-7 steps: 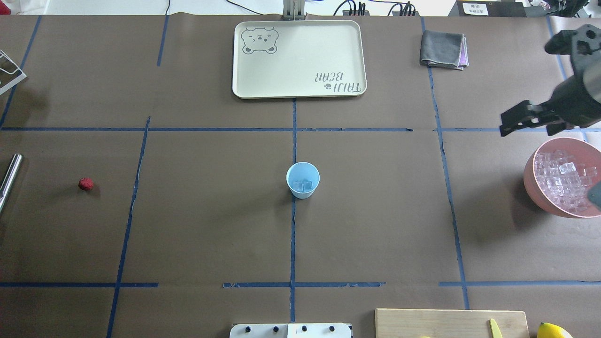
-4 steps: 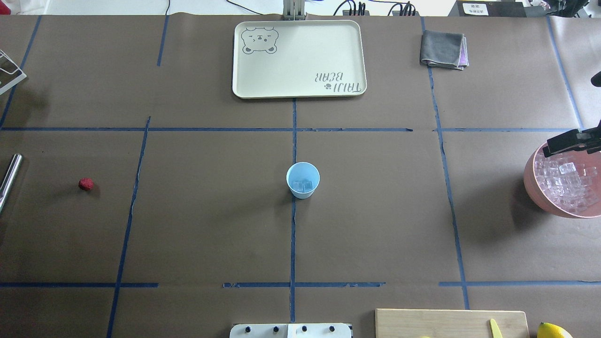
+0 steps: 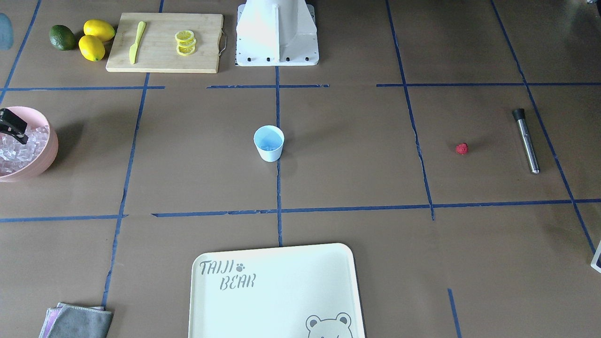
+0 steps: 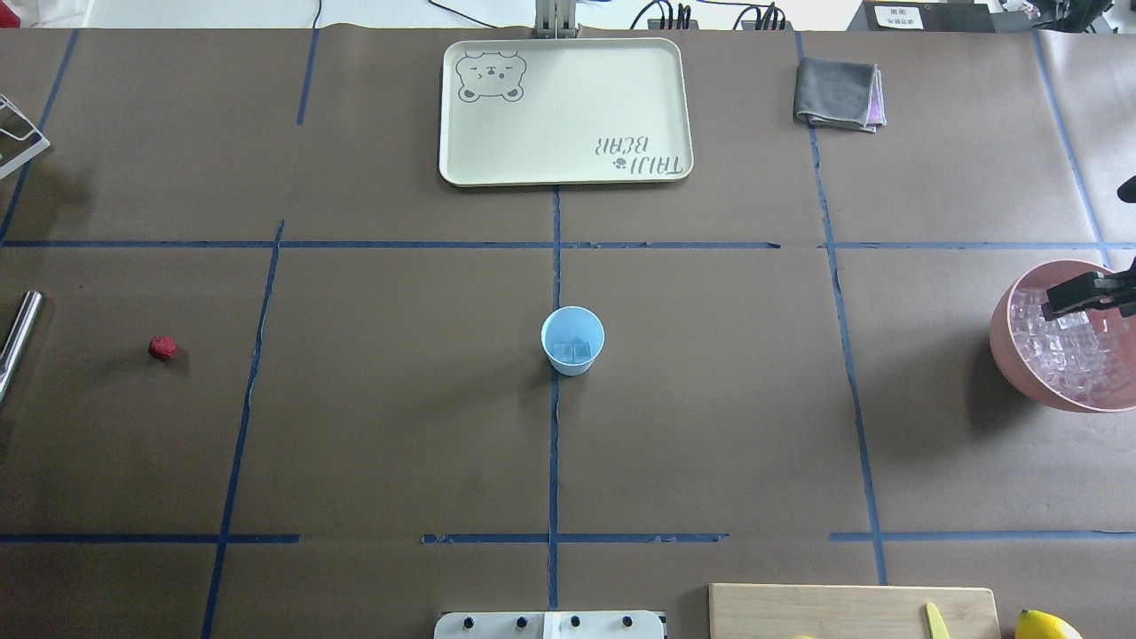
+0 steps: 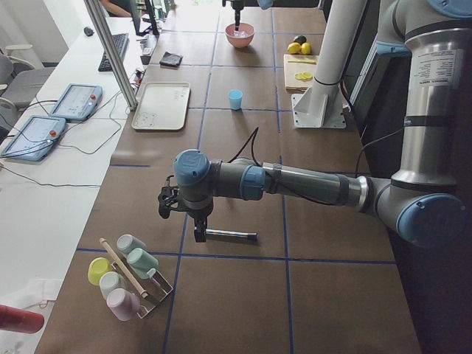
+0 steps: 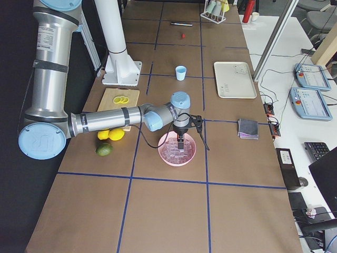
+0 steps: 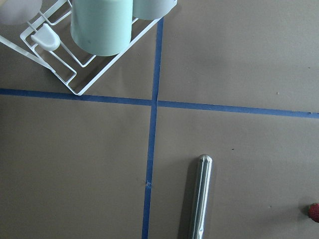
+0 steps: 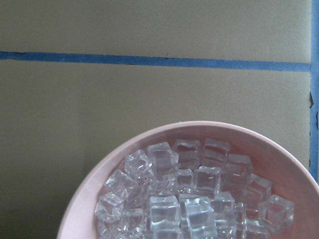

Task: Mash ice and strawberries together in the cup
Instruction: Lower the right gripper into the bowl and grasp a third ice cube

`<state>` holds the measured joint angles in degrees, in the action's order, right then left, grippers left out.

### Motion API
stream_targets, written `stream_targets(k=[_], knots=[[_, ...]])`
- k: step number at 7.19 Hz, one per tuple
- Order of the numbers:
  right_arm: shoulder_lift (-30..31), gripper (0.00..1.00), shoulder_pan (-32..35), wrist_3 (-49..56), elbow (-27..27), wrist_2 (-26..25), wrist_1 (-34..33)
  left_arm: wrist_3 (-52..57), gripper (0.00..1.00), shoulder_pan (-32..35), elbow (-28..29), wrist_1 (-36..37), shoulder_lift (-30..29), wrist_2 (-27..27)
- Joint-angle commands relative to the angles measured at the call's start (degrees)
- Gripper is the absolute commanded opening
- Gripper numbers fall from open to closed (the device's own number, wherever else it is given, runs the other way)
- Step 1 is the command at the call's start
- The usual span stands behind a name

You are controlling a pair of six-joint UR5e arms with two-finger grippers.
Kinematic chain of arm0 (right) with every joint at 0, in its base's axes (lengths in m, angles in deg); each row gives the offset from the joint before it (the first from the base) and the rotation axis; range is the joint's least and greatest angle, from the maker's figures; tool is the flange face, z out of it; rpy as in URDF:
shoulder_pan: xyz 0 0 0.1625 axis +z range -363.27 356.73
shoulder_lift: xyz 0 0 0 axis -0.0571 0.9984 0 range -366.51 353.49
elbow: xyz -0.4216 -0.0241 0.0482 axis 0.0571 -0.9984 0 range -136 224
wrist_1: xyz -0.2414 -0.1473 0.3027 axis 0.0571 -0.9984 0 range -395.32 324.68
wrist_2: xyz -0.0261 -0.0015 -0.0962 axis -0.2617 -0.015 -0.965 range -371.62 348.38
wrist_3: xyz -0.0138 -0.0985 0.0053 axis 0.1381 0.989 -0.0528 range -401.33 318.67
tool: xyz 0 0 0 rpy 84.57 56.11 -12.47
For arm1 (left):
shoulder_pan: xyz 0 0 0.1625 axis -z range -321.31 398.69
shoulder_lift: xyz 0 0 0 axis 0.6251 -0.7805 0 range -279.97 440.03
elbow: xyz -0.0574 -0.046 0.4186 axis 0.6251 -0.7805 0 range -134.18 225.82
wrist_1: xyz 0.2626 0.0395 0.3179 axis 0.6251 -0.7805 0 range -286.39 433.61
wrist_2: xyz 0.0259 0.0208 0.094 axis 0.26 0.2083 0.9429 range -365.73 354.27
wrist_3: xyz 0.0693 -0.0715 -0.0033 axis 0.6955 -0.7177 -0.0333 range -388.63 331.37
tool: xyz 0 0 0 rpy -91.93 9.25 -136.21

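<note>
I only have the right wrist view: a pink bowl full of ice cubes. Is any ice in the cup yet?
Observer: Yes. In the overhead view the cup holds a few cubes of ice.
Reviewer: And the strawberry?
Observer: Not in the cup. The strawberry lies on the table, far out on the robot's left side.
Reviewer: Where is the left arm?
Observer: The left gripper hangs well above one end of a metal rod. I cannot tell how its jaws stand.
</note>
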<state>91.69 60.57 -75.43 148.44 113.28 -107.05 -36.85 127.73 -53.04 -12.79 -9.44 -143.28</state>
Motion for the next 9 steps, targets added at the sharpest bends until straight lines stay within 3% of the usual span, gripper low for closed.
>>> stream_targets(k=[1,3,4,6,9], knots=[[-2.30,0.99,-0.04,0.17,-3.43,0.08,0.09,-0.04,1.00,0.00,-0.01,0.00,0.00,0.00],[-2.49,0.99,-0.04,0.17,-4.59,0.08,0.09,-0.04,1.00,0.00,-0.10,0.00,0.00,0.00],[-2.49,0.93,-0.04,0.35,-4.68,0.08,0.09,-0.04,1.00,0.00,-0.28,0.00,0.00,0.00],[-2.49,0.73,-0.13,0.44,-4.68,0.17,0.09,-0.13,1.00,0.00,-0.37,0.00,0.00,0.00],[-2.93,0.67,-0.22,0.52,-5.29,0.17,0.01,-0.13,1.00,0.00,-0.45,-0.09,0.00,0.00]])
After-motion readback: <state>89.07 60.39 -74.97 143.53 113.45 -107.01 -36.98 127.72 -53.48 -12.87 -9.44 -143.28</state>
